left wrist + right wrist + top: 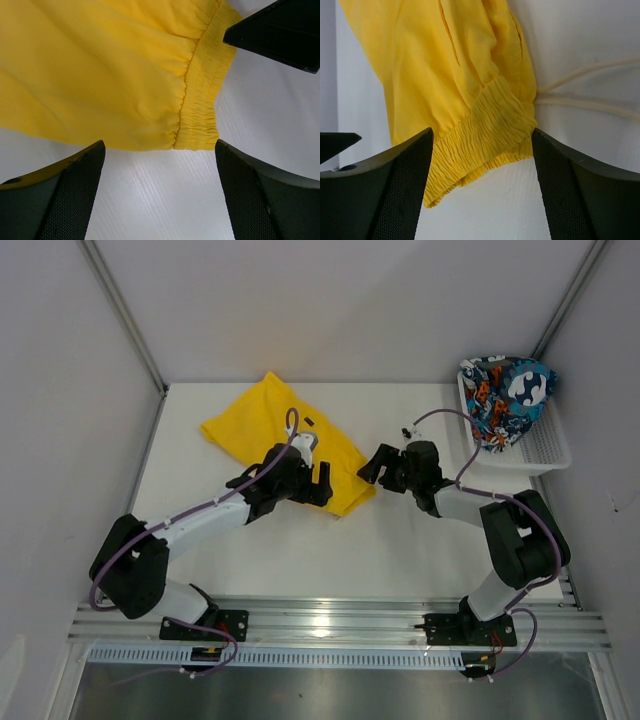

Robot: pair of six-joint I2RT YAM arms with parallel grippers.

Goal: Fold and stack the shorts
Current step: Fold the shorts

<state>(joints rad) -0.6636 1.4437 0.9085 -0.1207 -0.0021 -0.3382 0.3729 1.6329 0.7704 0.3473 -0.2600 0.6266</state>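
Shorts first: you have the yellow pair [270, 430] lying on the white worktop [400, 550], its elastic waistband [200, 100] end toward both tools. Your left tool [323, 484] and right tool [373, 468] each stand wide open, gripping nothing (the waistband shows below the gap between each one's fingers). The printed pair [505, 395] lies heaped in the white basket [555, 452] at the far right.

White table [300, 560], pale grey walls [350, 310]

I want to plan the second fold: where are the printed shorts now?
In the top view, the printed shorts lie bunched in the white mesh basket at the far right corner of the table, apart from the yellow shorts.
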